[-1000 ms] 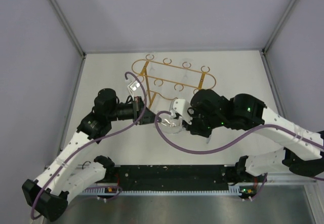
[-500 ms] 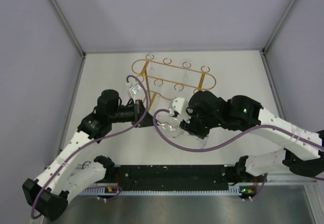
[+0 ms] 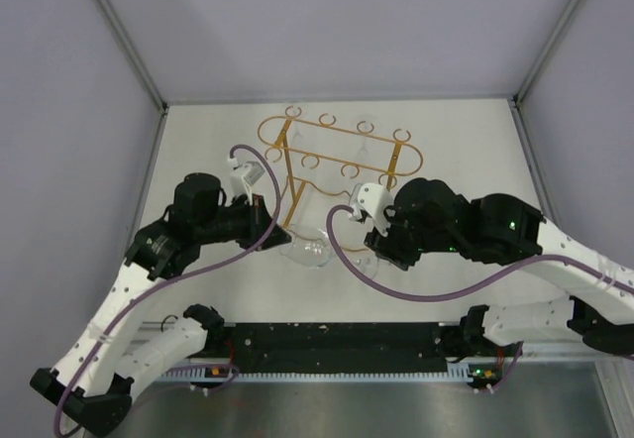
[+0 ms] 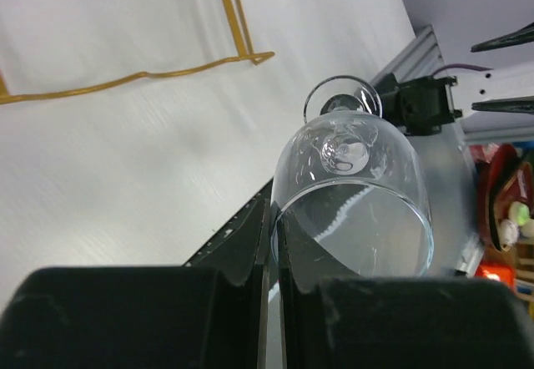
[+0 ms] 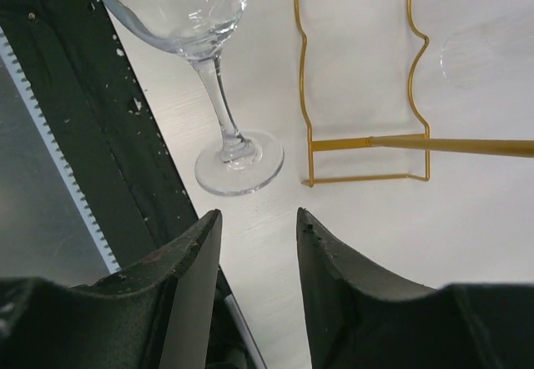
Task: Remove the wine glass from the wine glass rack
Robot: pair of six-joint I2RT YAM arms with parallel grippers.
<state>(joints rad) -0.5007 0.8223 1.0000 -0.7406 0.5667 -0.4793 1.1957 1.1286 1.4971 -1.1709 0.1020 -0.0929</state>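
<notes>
The left arm rises from its base at the near left, elbow out to the left, and its forearm reaches right toward the middle of the table [image 3: 466, 141]. The left gripper [image 4: 271, 219] points more sideways than down there. Its two fingers are drawn almost together, pinching the rim of the wine glass [image 4: 350, 185] with the glass wall between them. In the left wrist view the mouth of the bowl faces the camera and the round foot shows beyond it, so the glass is tipped well over, mouth toward the left gripper.

The glass is off the wine glass rack [image 5: 450, 144] and on its near side, between the two grippers. Its foot is in the air, well above the height of the rack's wavy base, apart from the wire.

The right arm sweeps in from the near right, with its wrist turned toward the glass. The right gripper [image 5: 257, 219] has its fingers part open and holds nothing. The foot and stem of the glass stand in front of the gap, clear of both fingertips.
</notes>
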